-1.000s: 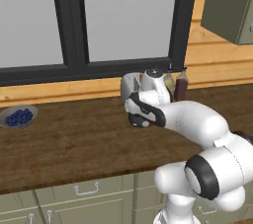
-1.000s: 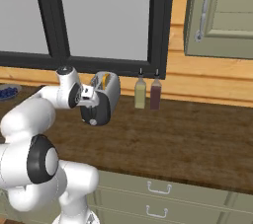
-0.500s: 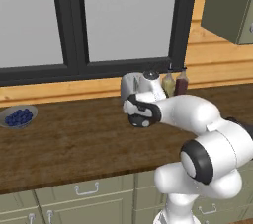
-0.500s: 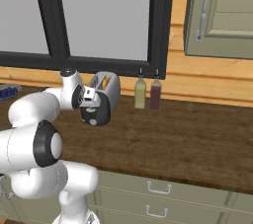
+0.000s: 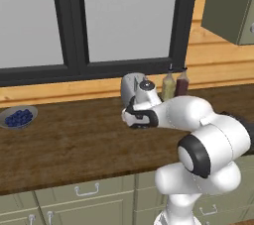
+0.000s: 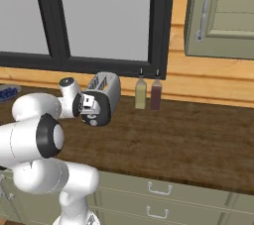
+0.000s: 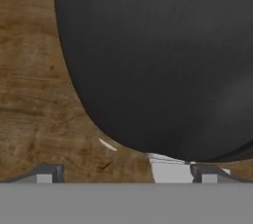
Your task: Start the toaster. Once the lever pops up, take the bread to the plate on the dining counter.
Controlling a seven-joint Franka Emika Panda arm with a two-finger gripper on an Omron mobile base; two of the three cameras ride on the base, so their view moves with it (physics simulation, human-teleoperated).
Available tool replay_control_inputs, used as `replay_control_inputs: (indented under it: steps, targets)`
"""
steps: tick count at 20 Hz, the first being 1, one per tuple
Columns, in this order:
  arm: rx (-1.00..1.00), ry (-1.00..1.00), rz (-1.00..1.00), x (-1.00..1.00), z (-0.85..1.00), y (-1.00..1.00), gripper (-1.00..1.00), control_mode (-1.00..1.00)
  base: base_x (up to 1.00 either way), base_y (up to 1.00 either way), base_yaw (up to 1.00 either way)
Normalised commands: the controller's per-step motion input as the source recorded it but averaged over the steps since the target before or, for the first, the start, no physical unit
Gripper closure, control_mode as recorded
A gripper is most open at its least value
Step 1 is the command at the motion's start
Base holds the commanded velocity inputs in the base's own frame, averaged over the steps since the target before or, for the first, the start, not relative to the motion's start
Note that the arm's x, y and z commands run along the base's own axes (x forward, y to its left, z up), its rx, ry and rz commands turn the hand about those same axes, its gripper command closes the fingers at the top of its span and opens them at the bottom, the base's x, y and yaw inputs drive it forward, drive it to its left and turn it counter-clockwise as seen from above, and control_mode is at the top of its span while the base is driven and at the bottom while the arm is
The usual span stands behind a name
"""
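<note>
Gripper at the toaster's black end.
We see the gripper point(image 7: 123, 176) spread wide, holding nothing, hard against the toaster point(image 6: 105, 89), which sits on the worktop point(image 6: 188, 140) beside two bottles point(image 6: 148, 93).

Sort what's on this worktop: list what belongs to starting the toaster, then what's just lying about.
For the job:
- toaster, its black end face close before the hand camera
- gripper, open, at that end face

Lying about:
- bowl of blueberries, far left
- two bottles beside the toaster
</note>
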Motion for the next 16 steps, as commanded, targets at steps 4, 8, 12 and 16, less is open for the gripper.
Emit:
replay_control_inputs:
  steps: [4,8,12,16]
  targets:
    - [0.09,-0.09,0.0,-0.59,0.33,-0.06,-1.0,-1.0,0.0,0.0,0.0]
    - [0.24,-0.04,0.0,-0.89,1.0,-0.31,-1.0,-1.0,0.0,0.0,0.0]
    - [0.15,0.0,0.0,-0.34,1.0,-0.34,-1.0,-1.0,0.0,0.0,0.0]
    - [0.02,0.0,0.0,-0.01,1.0,-0.24,-1.0,-1.0,0.0,0.0,0.0]
